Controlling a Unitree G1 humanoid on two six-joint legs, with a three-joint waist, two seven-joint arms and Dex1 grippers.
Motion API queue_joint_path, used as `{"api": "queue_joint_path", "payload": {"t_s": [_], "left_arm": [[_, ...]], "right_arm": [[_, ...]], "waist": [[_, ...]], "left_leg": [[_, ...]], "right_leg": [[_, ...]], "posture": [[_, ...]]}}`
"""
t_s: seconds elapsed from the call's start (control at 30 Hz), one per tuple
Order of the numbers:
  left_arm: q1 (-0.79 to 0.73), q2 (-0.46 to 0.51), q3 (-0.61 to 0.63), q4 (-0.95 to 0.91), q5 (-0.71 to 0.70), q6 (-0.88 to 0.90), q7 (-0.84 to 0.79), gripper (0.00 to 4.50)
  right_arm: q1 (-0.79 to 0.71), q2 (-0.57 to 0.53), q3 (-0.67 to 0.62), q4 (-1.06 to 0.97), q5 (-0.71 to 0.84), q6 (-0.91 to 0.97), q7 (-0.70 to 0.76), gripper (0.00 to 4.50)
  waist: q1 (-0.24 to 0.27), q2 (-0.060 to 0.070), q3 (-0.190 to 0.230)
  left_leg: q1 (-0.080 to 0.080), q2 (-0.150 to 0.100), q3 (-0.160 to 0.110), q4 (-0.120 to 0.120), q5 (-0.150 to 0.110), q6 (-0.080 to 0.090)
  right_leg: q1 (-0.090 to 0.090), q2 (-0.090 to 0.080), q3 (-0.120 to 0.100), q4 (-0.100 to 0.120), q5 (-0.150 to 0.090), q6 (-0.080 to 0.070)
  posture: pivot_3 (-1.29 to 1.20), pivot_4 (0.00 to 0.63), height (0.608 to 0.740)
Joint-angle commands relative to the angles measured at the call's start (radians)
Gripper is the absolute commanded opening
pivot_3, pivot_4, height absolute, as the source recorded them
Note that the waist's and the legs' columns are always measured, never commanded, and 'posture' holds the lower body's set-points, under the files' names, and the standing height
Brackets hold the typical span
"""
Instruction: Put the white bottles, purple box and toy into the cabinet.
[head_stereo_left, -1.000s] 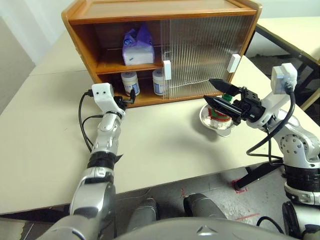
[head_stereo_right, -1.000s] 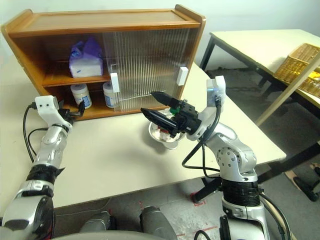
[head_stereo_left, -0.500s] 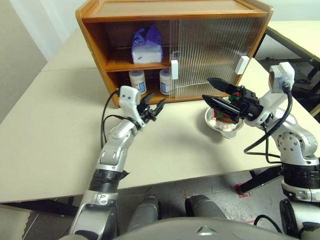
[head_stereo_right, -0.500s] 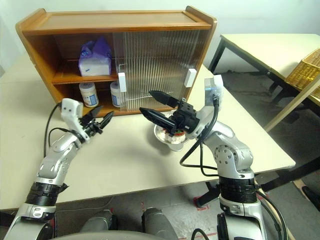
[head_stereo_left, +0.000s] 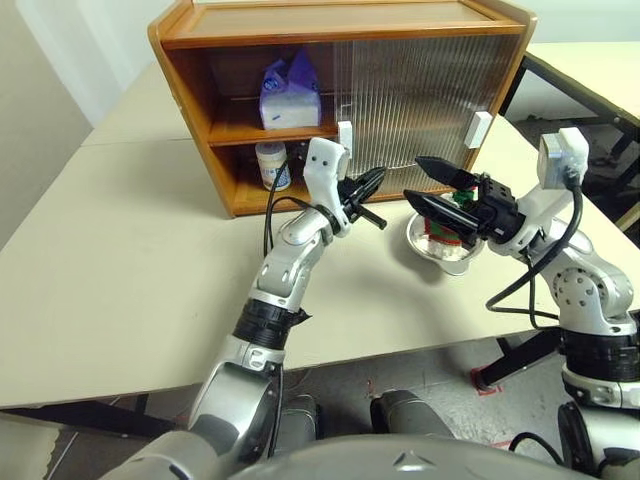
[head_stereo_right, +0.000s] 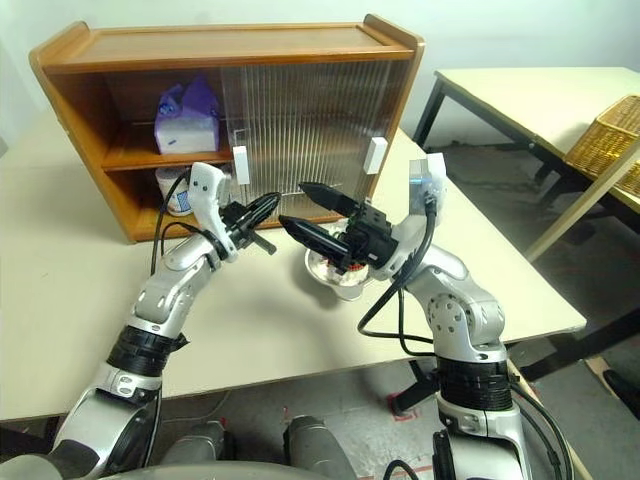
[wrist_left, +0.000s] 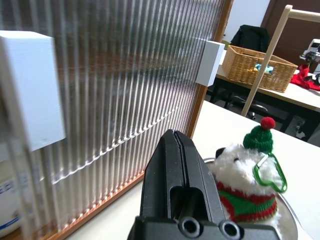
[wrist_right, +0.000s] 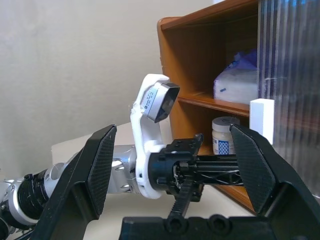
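Observation:
The wooden cabinet (head_stereo_left: 340, 20) stands at the back of the table, its left half open. The purple box (head_stereo_left: 290, 95) lies on the upper shelf. One white bottle (head_stereo_left: 270, 163) shows on the lower shelf; my left arm hides what is beside it. The toy (wrist_left: 240, 185) sits in a metal bowl (head_stereo_left: 447, 258) in front of the ribbed door (head_stereo_left: 420, 100). My left gripper (head_stereo_left: 372, 182) is shut and empty, just before the door's left handle (head_stereo_left: 345, 135). My right gripper (head_stereo_left: 415, 180) stands open above the bowl, pointing at the left one.
The bowl sits near the table's right edge (head_stereo_left: 560, 180). A second table (head_stereo_right: 520, 85) with a wicker basket (head_stereo_right: 610, 120) stands to the right. Bare tabletop (head_stereo_left: 120, 250) stretches to the left of my left arm.
My left arm has swung right from the open shelves to the front of the ribbed door, closing its fingers on the way. The right arm has kept still. The camera shifted.

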Motion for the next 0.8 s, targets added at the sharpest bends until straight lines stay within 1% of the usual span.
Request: {"api": "queue_joint_path", "payload": {"t_s": [0.03,0.1,0.17,0.33,0.57,0.7,0.8], "left_arm": [[-0.068,-0.049,0.018,0.119,0.05,-0.063,0.095,0.04],[-0.091,-0.077,0.04,0.163,0.069,-0.104,0.167,0.04],[-0.118,-0.116,0.077,0.22,0.086,-0.148,0.278,0.04],[-0.151,-0.135,0.099,0.284,0.125,-0.22,0.393,0.04],[-0.135,-0.144,0.133,0.261,0.152,-0.241,0.558,0.04],[-0.129,-0.134,0.147,0.241,0.148,-0.25,0.593,0.04],[-0.112,-0.128,0.161,0.189,0.145,-0.227,0.624,0.04]], "right_arm": [[0.012,-0.006,-0.014,-0.028,0.005,-0.002,-0.013,4.5],[0.019,-0.009,-0.018,-0.037,0.006,-0.001,-0.018,4.5],[0.027,-0.012,-0.022,-0.045,0.008,0.001,-0.023,4.5],[0.029,-0.015,-0.023,-0.05,0.012,0.002,-0.03,4.5],[0.023,-0.016,-0.02,-0.04,0.01,0.002,-0.026,4.5],[0.02,-0.014,-0.015,-0.036,0.009,0.002,-0.024,4.5],[0.015,-0.011,-0.012,-0.031,0.008,0.001,-0.021,4.5]], "waist": [[-0.003,0.0,0.0],[-0.006,0.0,0.0],[-0.012,0.0,0.0],[-0.036,0.0,0.0],[-0.052,0.0,0.0],[-0.058,0.0,0.0],[-0.063,0.0,0.0]], "left_leg": [[0.0,0.0,0.0,0.0,0.0,0.0],[0.0,0.0,0.0,0.001,0.0,0.001],[0.0,0.0,0.0,0.002,0.001,0.001],[0.0,-0.001,0.0,0.002,0.001,0.001],[0.0,-0.004,0.002,0.002,0.002,0.004],[0.0,-0.005,0.005,0.003,0.003,0.004],[0.0,-0.004,0.005,0.005,0.002,0.004]], "right_leg": [[0.0,0.0,0.0,0.0,0.0,0.001],[0.001,0.0,0.0,0.0,0.0,0.002],[0.002,0.0,0.0,-0.001,0.001,0.003],[0.003,0.001,0.001,-0.002,0.001,0.006],[0.004,0.003,-0.002,-0.003,0.001,0.01],[0.004,0.002,-0.002,-0.005,0.002,0.012],[0.005,0.002,-0.002,-0.005,0.002,0.013]], "posture": [[-0.2,0.014,0.74],[-0.21,0.015,0.74],[-0.22,0.015,0.74],[-0.22,0.017,0.74],[-0.21,0.018,0.74],[-0.2,0.022,0.74],[-0.2,0.022,0.74]]}}
